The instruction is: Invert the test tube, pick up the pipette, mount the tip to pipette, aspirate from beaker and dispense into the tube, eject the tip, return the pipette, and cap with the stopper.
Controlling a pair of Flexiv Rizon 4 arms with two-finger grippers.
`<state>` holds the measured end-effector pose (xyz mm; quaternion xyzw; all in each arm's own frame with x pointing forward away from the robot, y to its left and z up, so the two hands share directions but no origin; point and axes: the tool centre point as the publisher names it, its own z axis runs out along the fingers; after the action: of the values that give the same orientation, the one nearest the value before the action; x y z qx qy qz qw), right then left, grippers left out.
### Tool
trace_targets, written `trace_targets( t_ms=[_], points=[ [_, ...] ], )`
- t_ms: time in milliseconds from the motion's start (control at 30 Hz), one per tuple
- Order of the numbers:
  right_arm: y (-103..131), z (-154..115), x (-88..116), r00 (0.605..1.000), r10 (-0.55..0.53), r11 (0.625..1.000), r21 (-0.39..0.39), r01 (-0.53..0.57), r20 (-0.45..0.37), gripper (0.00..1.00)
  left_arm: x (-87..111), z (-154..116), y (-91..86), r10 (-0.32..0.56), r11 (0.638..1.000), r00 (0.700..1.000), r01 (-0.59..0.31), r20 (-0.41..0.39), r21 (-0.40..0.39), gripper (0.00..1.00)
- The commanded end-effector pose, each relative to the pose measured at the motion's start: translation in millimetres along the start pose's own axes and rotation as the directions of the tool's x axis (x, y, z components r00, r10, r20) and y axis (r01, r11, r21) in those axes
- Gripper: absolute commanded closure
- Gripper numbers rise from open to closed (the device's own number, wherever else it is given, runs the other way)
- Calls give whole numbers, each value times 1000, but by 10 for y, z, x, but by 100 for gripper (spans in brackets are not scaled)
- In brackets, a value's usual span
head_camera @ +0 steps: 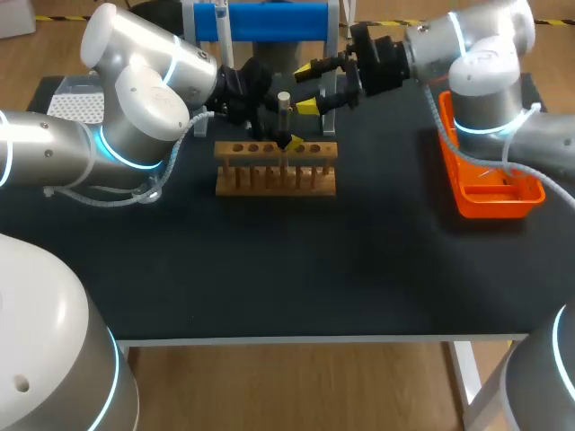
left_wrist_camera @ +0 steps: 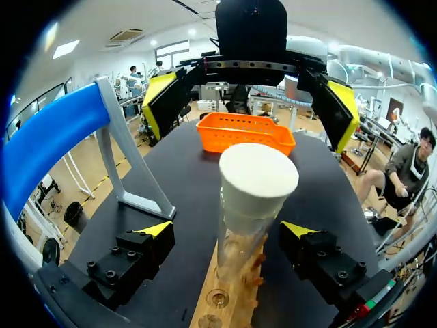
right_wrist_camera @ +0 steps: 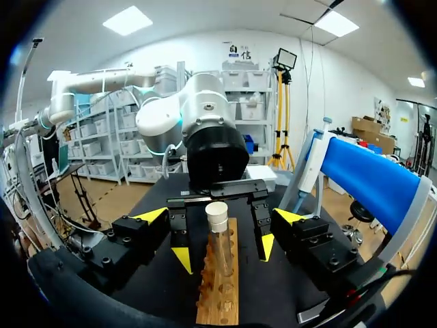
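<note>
Left gripper [left_wrist_camera: 227,231] spread wide, our fingers straddling the clear glass test tube [right_wrist_camera: 218,249] without touching it. Right gripper [right_wrist_camera: 220,216] also spread, facing it from just across the rack. Black table [head_camera: 296,269] under everything; blue-barred grey stand [head_camera: 269,20] at the far edge; orange plastic basket [head_camera: 490,208] on our right; light wooden tube rack [head_camera: 269,184] mid-table. Tube stands upright in it, white stopper [left_wrist_camera: 258,174] apparently seated on top.

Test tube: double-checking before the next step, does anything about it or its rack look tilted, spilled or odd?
Nothing stands out. The test tube stands upright in the wooden rack, white stopper seated on top; no spill shows.
</note>
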<state>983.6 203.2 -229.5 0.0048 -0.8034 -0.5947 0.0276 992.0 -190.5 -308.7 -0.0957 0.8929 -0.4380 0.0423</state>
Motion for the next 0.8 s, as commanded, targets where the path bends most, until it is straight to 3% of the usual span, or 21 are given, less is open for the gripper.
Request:
trace_targets(
  t_ms=[33, 233, 567, 600, 633, 700, 800],
  points=[
    [-21, -35, 3, 1000, -9, 999, -43, 8, -3, 0, -11, 2, -4, -1, 1000, 1000, 1, -3, -3, 0],
    [22, -60, 14, 997, -82, 991, -109, 82, 3, 0, -11, 2, -4, -1, 1000, 1000, 1, -3, -3, 0],
    [106, -59, 55, 994, -111, 962, -253, 104, -15, 0, -11, 2, -4, -1, 1000, 1000, 1, -3, -3, 0],
    [117, -59, 56, 994, -109, 958, -269, 99, -24, 18, -11, 2, -4, -1, 1000, 1000, 1, -3, -3, 0],
    [128, -59, 58, 993, -115, 954, -280, 103, -26, 55, -11, 2, -4, -1, 1000, 1000, 1, -3, -3, 0],
    [144, -52, 62, 993, -111, 951, -295, 95, -37, 100, -11, 2, -4, -1, 1000, 1000, 1, -3, -3, 0],
    [167, -31, 69, 993, -108, 947, -308, 87, -51, 100, -11, 2, -4, -1, 1000, 1000, 1, -3, -3, 0]
  ],
)
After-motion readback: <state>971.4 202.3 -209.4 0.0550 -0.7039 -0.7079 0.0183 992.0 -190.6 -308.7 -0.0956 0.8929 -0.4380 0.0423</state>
